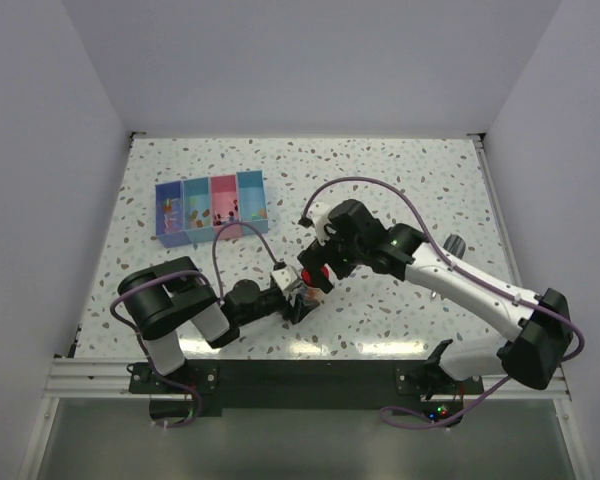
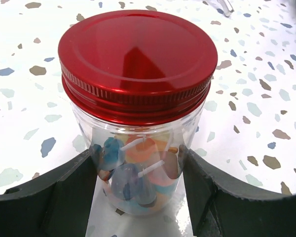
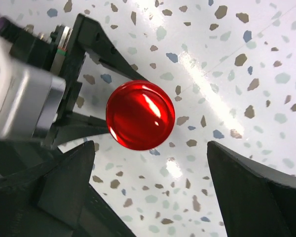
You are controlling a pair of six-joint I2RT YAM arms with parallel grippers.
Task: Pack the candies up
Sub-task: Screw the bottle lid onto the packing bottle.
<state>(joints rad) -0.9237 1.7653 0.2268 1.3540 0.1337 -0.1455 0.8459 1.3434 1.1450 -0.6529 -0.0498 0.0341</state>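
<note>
so the candies are mostly sitting inside a clear plastic jar, you can see orange, blue and yellowish wrappers piled at the bottom, and the red lid is on top of it. The jar stands upright on the speckled table, near the front edge, about in the middle. The left gripper has its two black fingers pressed against the jar's sides low down, so it's pinching the jar. The right gripper hangs right over the lid, fingers spread wide and not touching it. Off at the back left there's a four-compartment tray with a few small coloured bits in it, too tiny to say much more
</note>
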